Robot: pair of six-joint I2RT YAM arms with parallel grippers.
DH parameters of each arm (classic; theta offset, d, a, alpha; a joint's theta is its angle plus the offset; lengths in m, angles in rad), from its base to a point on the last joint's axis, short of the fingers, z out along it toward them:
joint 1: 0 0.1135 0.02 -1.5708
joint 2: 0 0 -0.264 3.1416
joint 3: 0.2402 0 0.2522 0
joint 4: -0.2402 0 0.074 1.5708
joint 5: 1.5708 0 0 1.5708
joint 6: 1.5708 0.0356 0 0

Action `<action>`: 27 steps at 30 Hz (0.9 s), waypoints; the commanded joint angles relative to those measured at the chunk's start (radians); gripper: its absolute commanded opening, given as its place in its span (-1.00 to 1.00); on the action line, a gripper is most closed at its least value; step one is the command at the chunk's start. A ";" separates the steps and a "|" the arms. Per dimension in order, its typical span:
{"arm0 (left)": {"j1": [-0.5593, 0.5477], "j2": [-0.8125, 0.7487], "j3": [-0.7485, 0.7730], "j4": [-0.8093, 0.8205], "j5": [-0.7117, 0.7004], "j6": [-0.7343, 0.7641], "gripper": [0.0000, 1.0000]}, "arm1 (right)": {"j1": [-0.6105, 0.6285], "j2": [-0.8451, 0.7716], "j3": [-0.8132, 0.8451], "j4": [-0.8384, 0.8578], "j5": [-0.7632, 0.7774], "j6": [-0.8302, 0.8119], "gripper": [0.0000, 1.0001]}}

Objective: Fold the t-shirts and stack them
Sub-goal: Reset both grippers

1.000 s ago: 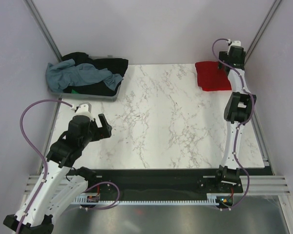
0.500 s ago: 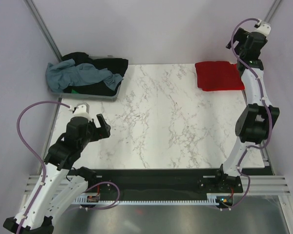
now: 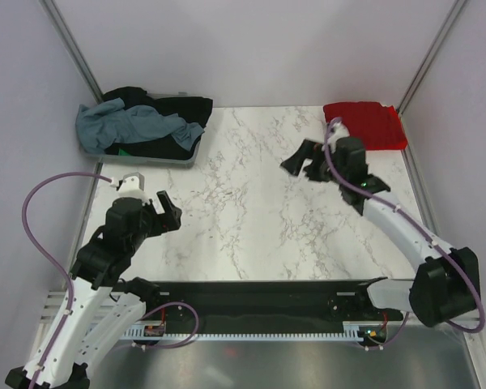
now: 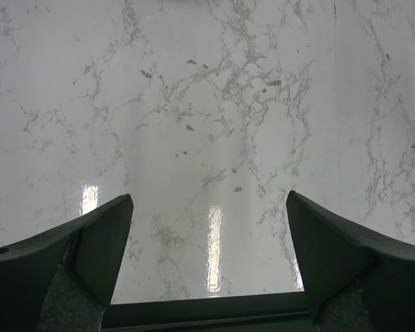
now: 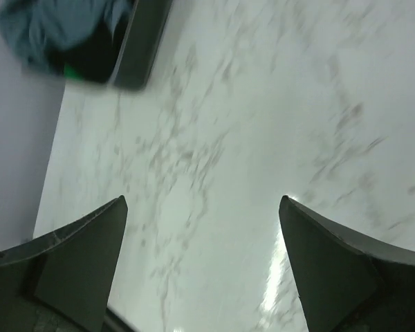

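Folded red t-shirt [image 3: 366, 124] lies flat as a rectangle at the far right corner of the marble table [image 3: 243, 219]. The unfolded t-shirts [image 3: 138, 128] are heaped in the grey tray [image 3: 181, 160] at the far left corner, with a grey-blue one on top, black beneath draping over the far rim, and a sliver of green showing. Left gripper [image 3: 172, 212] hangs over the marble near the left edge, fingers spread wide with nothing between them (its wrist view shows only tabletop); Right gripper [image 3: 301, 162] is above the table just left of the red shirt and apart from it, jaws likewise splayed and empty, its wrist view blurred.
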State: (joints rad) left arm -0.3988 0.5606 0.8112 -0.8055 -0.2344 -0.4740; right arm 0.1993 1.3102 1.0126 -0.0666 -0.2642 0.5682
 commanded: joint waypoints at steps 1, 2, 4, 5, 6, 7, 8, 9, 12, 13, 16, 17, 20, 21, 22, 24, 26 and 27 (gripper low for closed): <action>0.005 -0.007 -0.007 0.032 -0.031 -0.015 0.99 | 0.221 -0.133 -0.139 -0.044 0.059 0.064 0.96; 0.006 -0.008 -0.006 0.031 -0.036 -0.017 0.99 | 0.260 -0.191 -0.219 -0.045 0.095 0.106 0.96; 0.006 -0.016 -0.009 0.031 -0.046 -0.017 0.99 | 0.377 -0.250 -0.296 -0.042 0.185 0.151 0.96; 0.005 -0.019 -0.009 0.029 -0.049 -0.017 0.99 | 0.409 -0.302 -0.355 -0.039 0.207 0.183 0.96; 0.005 -0.021 -0.012 0.031 -0.055 -0.017 0.99 | 0.466 -0.324 -0.382 -0.041 0.227 0.197 0.96; 0.005 -0.024 -0.012 0.031 -0.054 -0.017 0.99 | 0.492 -0.363 -0.405 -0.044 0.261 0.206 0.96; 0.005 -0.022 -0.012 0.032 -0.052 -0.015 0.99 | 0.512 -0.382 -0.440 -0.056 0.298 0.226 0.96; 0.005 -0.016 -0.012 0.031 -0.054 -0.017 0.99 | 0.543 -0.399 -0.457 -0.061 0.316 0.236 0.96; 0.005 0.001 -0.009 0.031 -0.054 -0.017 0.99 | 0.555 -0.434 -0.511 -0.071 0.358 0.266 0.97; 0.005 0.005 -0.009 0.029 -0.057 -0.015 0.99 | 0.554 -0.436 -0.519 -0.076 0.362 0.271 0.96; 0.005 0.005 -0.007 0.026 -0.063 -0.018 0.99 | 0.555 -0.422 -0.545 -0.076 0.367 0.272 0.96; 0.005 0.002 -0.007 0.026 -0.066 -0.021 0.99 | 0.554 -0.417 -0.552 -0.073 0.368 0.274 0.96; 0.005 -0.002 -0.009 0.023 -0.080 -0.025 0.99 | 0.555 -0.382 -0.562 -0.068 0.384 0.271 0.96; 0.005 -0.001 -0.009 0.022 -0.083 -0.025 0.99 | 0.554 -0.373 -0.565 -0.062 0.379 0.263 0.96; 0.006 -0.001 -0.009 0.022 -0.086 -0.026 0.99 | 0.555 -0.355 -0.568 -0.058 0.381 0.259 0.96; 0.005 0.008 -0.007 0.020 -0.091 -0.029 0.99 | 0.554 -0.345 -0.585 -0.033 0.378 0.254 0.96; 0.005 0.018 -0.007 0.017 -0.091 -0.029 0.99 | 0.555 -0.344 -0.595 -0.009 0.362 0.246 0.96; 0.006 0.024 -0.007 0.017 -0.091 -0.028 0.99 | 0.555 -0.347 -0.600 0.004 0.358 0.242 0.96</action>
State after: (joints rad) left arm -0.3988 0.5690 0.8047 -0.8059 -0.2893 -0.4744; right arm 0.7502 0.9661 0.4255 -0.1276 0.0872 0.8185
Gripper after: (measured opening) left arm 0.993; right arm 0.982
